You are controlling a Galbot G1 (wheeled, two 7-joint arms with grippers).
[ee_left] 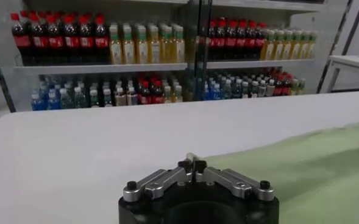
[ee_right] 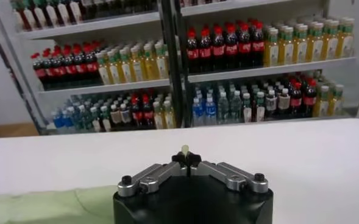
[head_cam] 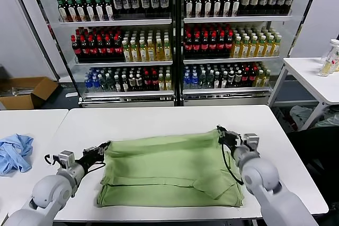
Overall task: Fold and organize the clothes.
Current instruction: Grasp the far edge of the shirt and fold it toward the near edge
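The light green shirt [head_cam: 169, 170] lies on the white table [head_cam: 159, 117], folded so its plain side faces up; collar and checkered print are hidden. My left gripper [head_cam: 104, 146] is shut on the shirt's far left corner. My right gripper [head_cam: 220, 132] is shut on its far right corner. In the left wrist view the gripper [ee_left: 192, 162] pinches green cloth, and the shirt [ee_left: 313, 164] spreads out beside it. In the right wrist view the gripper [ee_right: 185, 156] holds a small nub of green cloth, and the shirt [ee_right: 45, 207] shows at the edge.
A light blue cloth [head_cam: 13, 152] lies on a second table at the left. Glass-door coolers full of bottles [head_cam: 175, 35] stand behind. A white side table [head_cam: 312, 75] with bottles is at the far right. A cardboard box [head_cam: 26, 91] sits on the floor.
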